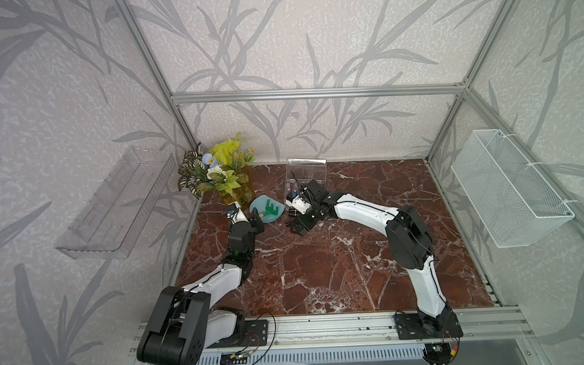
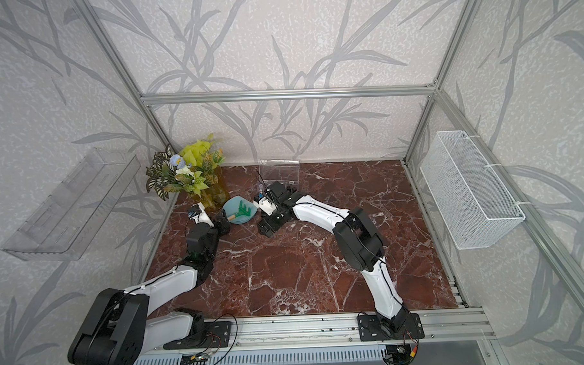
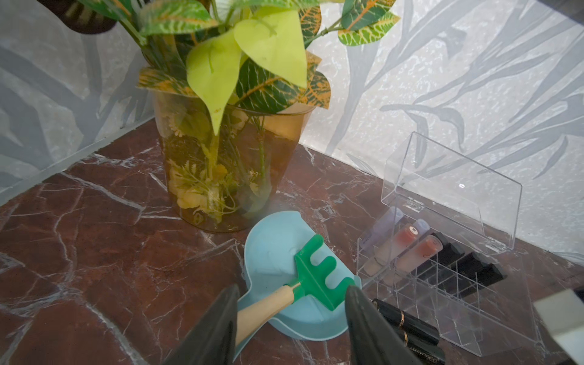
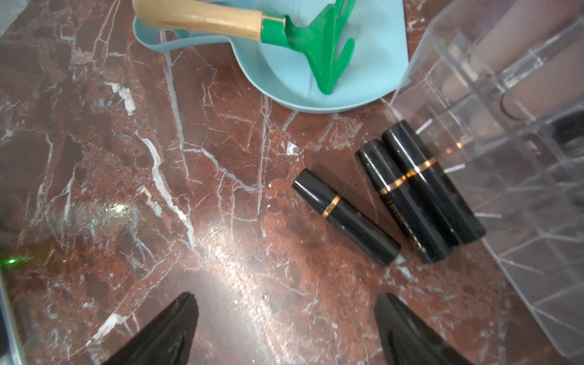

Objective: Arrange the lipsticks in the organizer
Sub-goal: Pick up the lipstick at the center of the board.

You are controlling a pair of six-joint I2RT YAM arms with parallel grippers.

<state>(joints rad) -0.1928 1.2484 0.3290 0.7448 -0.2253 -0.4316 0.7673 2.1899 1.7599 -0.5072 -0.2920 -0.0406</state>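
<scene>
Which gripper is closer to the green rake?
Left. The left gripper is at the rake, jaws either side of its handle. The right gripper is farther off, by three loose lipsticks.

The worktop (image 4: 221, 196) looked like polished red-brown marble with white veins, glossy enough to throw back a glare. The loose lipsticks (image 4: 346, 221) had smooth, shiny black cases, each with a thin gold metallic band. The organizer (image 3: 493, 319) was clear, hard, smooth plastic. The rake (image 4: 319, 41) had a glossy green plastic head and a pale, matt wooden handle. The dish (image 4: 373, 38) under it was matt light-blue plastic. In a top view the basket (image 1: 508, 189) was white wire mesh.
</scene>
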